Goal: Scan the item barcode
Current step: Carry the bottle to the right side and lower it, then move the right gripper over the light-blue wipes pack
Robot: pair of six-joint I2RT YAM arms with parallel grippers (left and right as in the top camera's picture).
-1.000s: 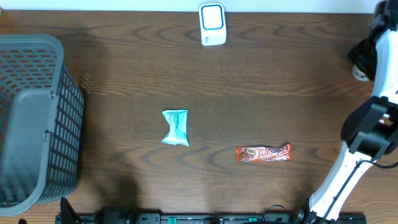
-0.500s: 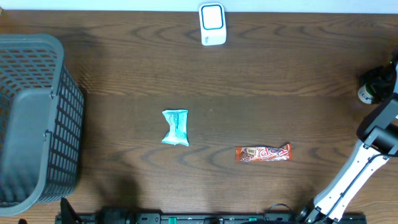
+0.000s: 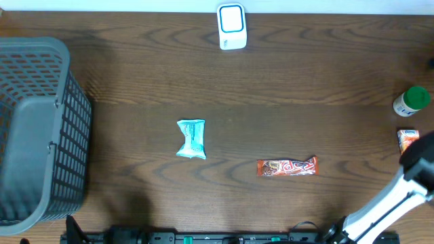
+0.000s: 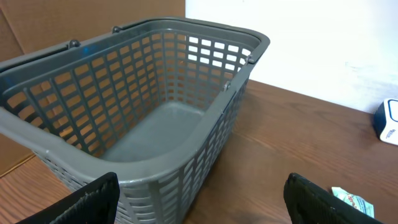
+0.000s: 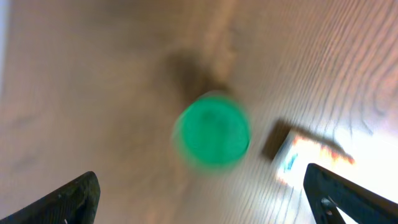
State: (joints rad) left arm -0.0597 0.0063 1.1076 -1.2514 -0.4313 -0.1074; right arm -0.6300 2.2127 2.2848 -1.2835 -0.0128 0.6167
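Hovering above the green-capped bottle [image 5: 212, 129] at the overhead frame's right edge, the right gripper [image 5: 205, 190] is spread and empty — left gripper [image 4: 202, 193] likewise, beside the basket [image 4: 249, 56]. The bottle looks light, rigid, smooth and tippy — take the body below the cap.

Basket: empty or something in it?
Empty, as far as shows: the basket floor is bare grey in the left wrist view; its near wall hides a strip.

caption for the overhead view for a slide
Overhead: grey basket at left, teal packet and red snack bar mid-table, white scanner at the far edge.
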